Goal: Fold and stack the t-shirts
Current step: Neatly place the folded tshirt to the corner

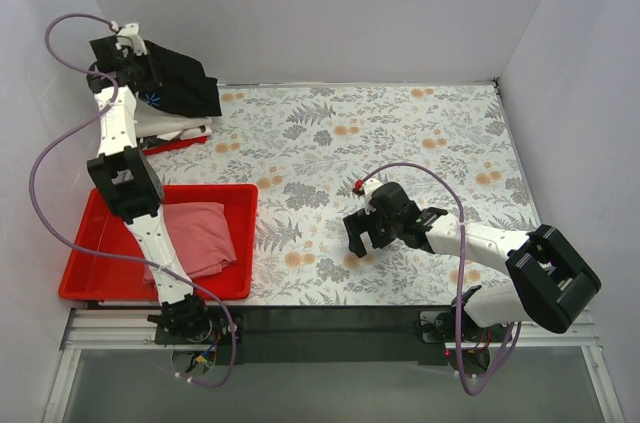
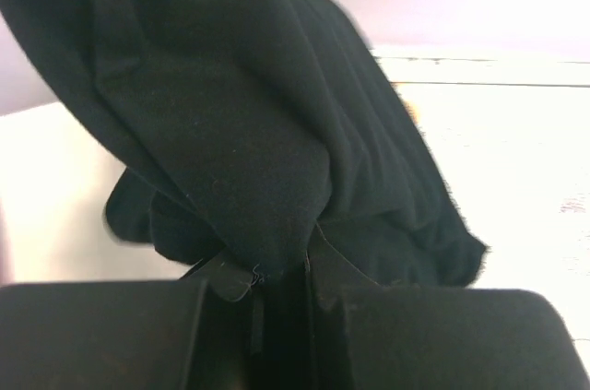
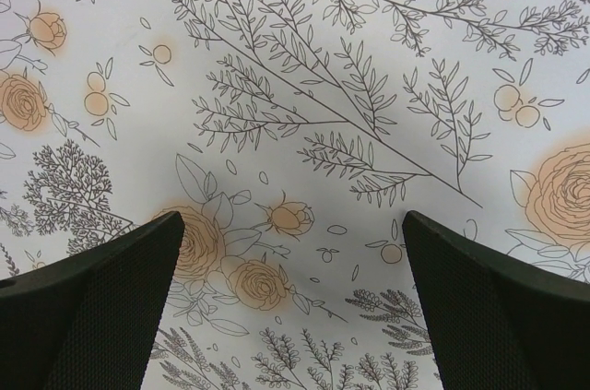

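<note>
My left gripper is at the far left corner, shut on the black t-shirt, which hangs in a bunch from its jaws above a cream-white folded t-shirt. In the left wrist view the black cloth fills the middle of the frame and is pinched at my gripper. The dusty pink t-shirt lies folded in the red tray at the near left. My right gripper is open and empty over the floral tablecloth; its fingers stand wide apart with only cloth pattern between them.
A red cloth edge shows under the cream-white shirt at the far left. White walls close the table on the left, back and right. The floral tablecloth covers the middle and right of the table.
</note>
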You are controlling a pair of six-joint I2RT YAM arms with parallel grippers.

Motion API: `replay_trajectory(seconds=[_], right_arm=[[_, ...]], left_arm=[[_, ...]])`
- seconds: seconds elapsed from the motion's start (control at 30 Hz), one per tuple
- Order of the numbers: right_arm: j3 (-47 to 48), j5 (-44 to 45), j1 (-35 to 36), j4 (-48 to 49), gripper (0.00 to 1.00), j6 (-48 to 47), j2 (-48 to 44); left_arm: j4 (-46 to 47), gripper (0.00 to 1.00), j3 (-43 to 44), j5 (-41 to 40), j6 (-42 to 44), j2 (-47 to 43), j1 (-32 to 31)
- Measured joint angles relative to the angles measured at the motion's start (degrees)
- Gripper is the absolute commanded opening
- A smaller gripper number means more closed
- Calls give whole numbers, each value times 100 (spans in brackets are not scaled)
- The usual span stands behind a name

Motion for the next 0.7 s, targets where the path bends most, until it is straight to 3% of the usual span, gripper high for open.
replay_trajectory(seconds=[0.3,0.37,0.4,0.47,0.5,0.7], right_arm=[[-2,-85,22,109,93,2,44],[-2,-94,35,129,94,2,52],[-2,-96,44,138,94,2,57],[-2,-98,59,177,94,2,74],[-2,-103,68,199,94,2,81],[0,-116,81,219,95,4,85]], left_arm=[[564,3,-682,516,-125,-103,767],[686,26,-726,461,-173,-87,776],[750,59,-726,389,-205,-59,767],[885,84,-723,186,-284,9,750],[953,92,-723,72,-350,42,732],[1040,92,-763,-494,-597,109,688]])
